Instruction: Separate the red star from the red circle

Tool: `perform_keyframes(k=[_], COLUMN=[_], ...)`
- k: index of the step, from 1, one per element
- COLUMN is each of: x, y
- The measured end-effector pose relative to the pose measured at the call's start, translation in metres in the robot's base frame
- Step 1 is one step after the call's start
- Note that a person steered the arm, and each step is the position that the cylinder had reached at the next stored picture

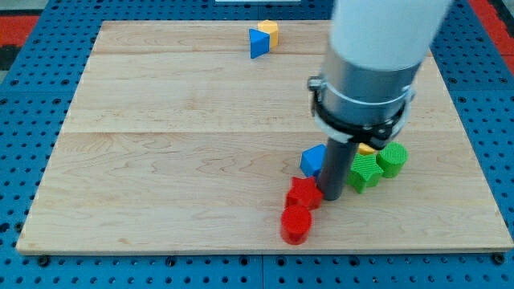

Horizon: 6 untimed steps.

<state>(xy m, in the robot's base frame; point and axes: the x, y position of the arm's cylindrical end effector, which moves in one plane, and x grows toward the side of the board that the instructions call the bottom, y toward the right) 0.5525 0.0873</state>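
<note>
– Status on the tool?
– Plain rod, no jaws, so it neither opens nor clenches and it is grasping nothing. My tip is down on the table.
– Targets relative to it?
– Red star is just beside the tool on the view's left, touching or nearly so; can't tell which. Red circle is further to the view's bottom-left of the tool, butted against the star's lower edge and close to the table's bottom edge.
– Handling?
– My read: small, light, rigid plastic blocks on smooth wood. They should slide easily, not deform, and they don't look fragile. The star is squat, so little tipping risk. Its points will make it rotate if pushed off-centre. The circle is a short cylinder and will glance off a sideways hit.
– Where to take it, then?
– No hold is possible, it's push only. I'd put the tool into the seam between the star and the circle, on a flat or a notch of the star, in line with its centre, and drive it toward the view's top-left, where the table is open.
– Clutter?
– Blue block sits just above-left of the tool. Two green blocks are just to its right, and a yellow block is mostly hidden behind it. A blue triangle with a second yellow block lies well apart, toward the view's top.
– Risk?
– The circle is near the edge, so don't push it downward.
</note>
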Motion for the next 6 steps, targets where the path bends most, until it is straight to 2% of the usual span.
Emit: perform_keyframes(k=[1, 3, 4, 5, 6], x=[0.017, 0.011, -0.031, 0.007, 0.066], y=[0.051, -0.093, -0.126, -0.176, -0.170])
